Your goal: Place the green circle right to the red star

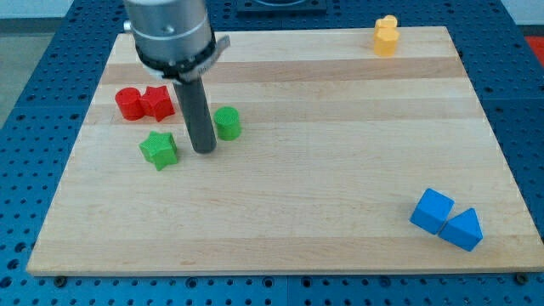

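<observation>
wood board (280, 212) fills the view. 2 blue blocks (445, 218) touch at the bottom right. 2 red blocks touch at the left, the red star (157, 102) on the right side. green star (159, 150) sits below. my tip (205, 150), a bare rod with no jaws, stands just left of the green circle (227, 122). yellow block (386, 36) sits at the top right.

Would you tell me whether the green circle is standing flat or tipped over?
Flat: the green circle shows its round top face, just right of my tip.
</observation>
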Controlling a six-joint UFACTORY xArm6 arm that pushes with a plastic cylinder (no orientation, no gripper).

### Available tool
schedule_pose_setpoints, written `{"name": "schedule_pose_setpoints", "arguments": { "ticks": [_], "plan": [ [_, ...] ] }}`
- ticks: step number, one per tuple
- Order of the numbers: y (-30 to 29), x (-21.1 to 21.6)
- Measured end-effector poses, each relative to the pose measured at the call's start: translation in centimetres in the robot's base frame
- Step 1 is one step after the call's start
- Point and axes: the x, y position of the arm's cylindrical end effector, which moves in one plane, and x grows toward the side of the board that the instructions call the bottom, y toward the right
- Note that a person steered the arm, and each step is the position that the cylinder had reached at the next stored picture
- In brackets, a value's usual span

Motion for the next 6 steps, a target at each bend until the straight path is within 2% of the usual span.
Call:
{"name": "schedule_pose_setpoints", "arguments": {
  "ticks": [1,2,3,6],
  "plan": [
    [4.5,-0.6],
    [3.7,-3.1],
    [1.5,-3.3],
    [2.1,-8.4]
  ]
}}
